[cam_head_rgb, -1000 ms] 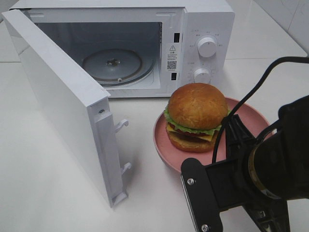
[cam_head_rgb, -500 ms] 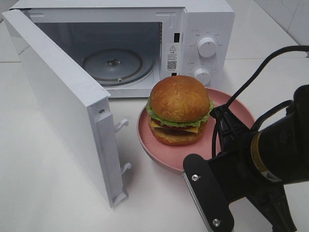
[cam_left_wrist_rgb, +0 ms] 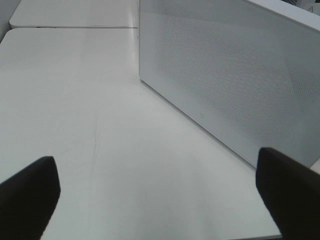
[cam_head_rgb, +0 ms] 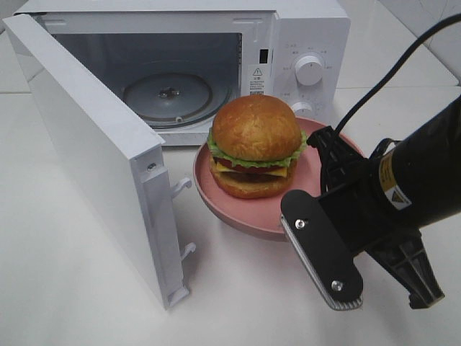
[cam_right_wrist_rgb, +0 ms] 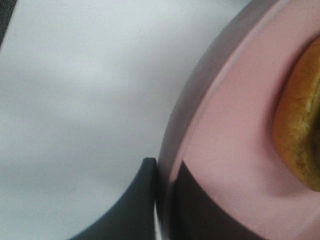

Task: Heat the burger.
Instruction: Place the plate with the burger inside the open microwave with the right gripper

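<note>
Looking down, burger (cam_head_rgb: 256, 140): upright on the pink plate (cam_head_rgb: 238, 216), just in front of the open microwave (cam_head_rgb: 310, 36).
High view, axis: the stack runs vertically, bun dome up. It is round, so it shows no facing direction.
High view, right gripper (cam_head_rgb: 325, 148): clamped on the plate's rim at the side away from the door (cam_head_rgb: 94, 144).
High view, hidden: the arm covers the plate's near right part, and the bun covers part of the lower knob (cam_head_rgb: 301, 108). Whether the plate clears the table (cam_head_rgb: 72, 288) is hard to tell. The left gripper is out of frame.
High view, cavity: the glass turntable (cam_head_rgb: 167, 94) is bare.
Left wrist, left gripper (cam_left_wrist_rgb: 160, 200): jaws spread wide with only the two dark tips showing, holding nothing, over the white table (cam_left_wrist_rgb: 100, 125).
Left wrist, door (cam_left_wrist_rgb: 235, 75): the dotted outer face stands just ahead, and the burger is not visible.
Right wrist, right gripper (cam_right_wrist_rgb: 165, 200): dark fingers (cam_right_wrist_rgb: 142, 205) closed on the plate (cam_right_wrist_rgb: 225, 150), one on each side of the rim.
Right wrist, burger (cam_right_wrist_rgb: 300, 135): only a blurred golden-brown edge shows, cut off by the frame.
</note>
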